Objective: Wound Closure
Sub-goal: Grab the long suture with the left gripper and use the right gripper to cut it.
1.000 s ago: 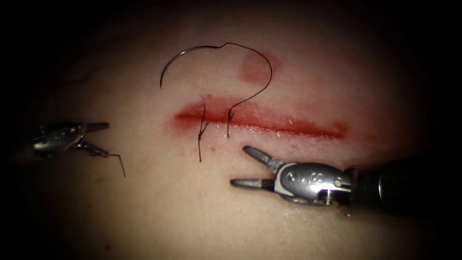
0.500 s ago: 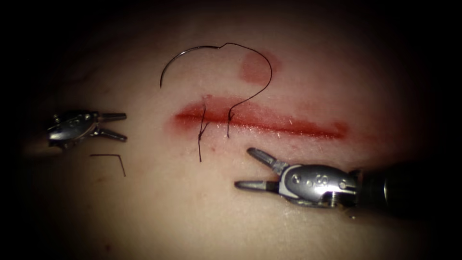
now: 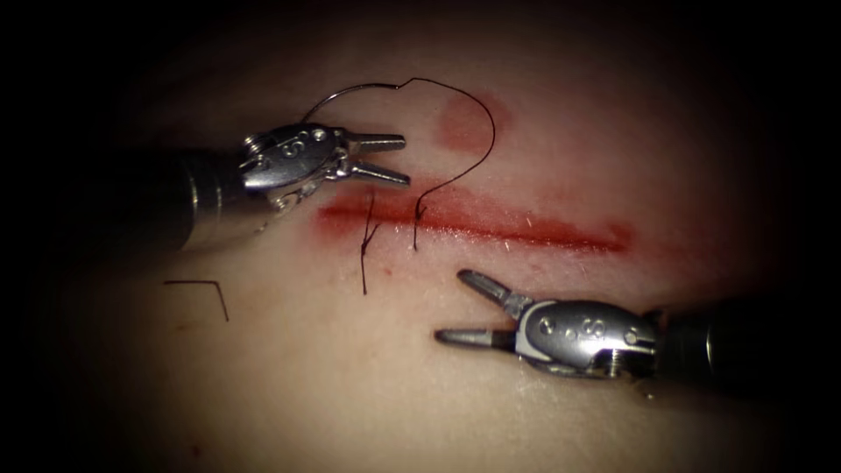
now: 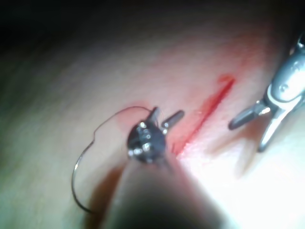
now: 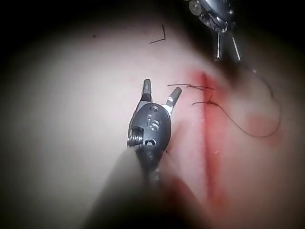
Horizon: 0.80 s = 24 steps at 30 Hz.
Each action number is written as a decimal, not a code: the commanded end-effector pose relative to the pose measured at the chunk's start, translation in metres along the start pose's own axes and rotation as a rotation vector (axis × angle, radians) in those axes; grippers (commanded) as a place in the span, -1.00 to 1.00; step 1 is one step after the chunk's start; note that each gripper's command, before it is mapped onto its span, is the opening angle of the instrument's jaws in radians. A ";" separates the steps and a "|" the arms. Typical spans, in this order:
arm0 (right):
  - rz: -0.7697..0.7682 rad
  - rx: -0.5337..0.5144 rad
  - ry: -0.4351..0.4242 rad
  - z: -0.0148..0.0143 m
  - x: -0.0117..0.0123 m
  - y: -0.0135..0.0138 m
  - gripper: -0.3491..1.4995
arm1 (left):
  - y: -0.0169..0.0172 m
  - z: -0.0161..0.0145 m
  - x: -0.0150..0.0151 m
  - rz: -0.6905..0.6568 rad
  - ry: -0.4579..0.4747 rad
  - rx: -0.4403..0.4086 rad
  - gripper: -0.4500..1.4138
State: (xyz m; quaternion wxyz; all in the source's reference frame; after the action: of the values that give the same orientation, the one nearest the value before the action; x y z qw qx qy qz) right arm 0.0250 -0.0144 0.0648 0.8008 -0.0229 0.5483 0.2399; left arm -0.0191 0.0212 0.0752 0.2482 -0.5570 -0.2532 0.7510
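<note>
**Now: both tools empty, needle loose above cut**

We see the left tool w/ jaws part open, holding nothing, just above the cut's left end and beside the needle, prob. placed to reach it. Needle lies flat on the tissue, not in it. Thread runs from the needle into the cut. Right tool below the cut, jaws wide, empty. Cut end of thread lies lower left.

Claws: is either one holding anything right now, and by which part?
Nothing is held. The left claw and the right claw are both open and empty. The needle lies loose on the tissue, above the cut.
</note>
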 end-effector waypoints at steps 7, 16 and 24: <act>-0.008 0.006 -0.035 -0.0001 -0.0013 -0.0012 0.98 | -0.0015 0.0079 -0.0019 -0.108 -0.044 0.011 -0.01; 0.014 -0.015 -0.072 -0.0030 -0.0024 -0.0010 0.98 | -0.0051 0.0126 -0.0033 -0.161 -0.058 0.048 -0.03; 0.014 -0.027 -0.087 -0.0046 -0.0026 -0.0009 0.98 | -0.0077 0.0135 -0.0044 -0.154 -0.068 0.087 -0.06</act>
State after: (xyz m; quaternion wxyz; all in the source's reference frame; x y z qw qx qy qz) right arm 0.0200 -0.0167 0.0646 0.8221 -0.0214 0.5094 0.2535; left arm -0.0298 0.0227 0.0860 0.3199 -0.4988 -0.2728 0.7579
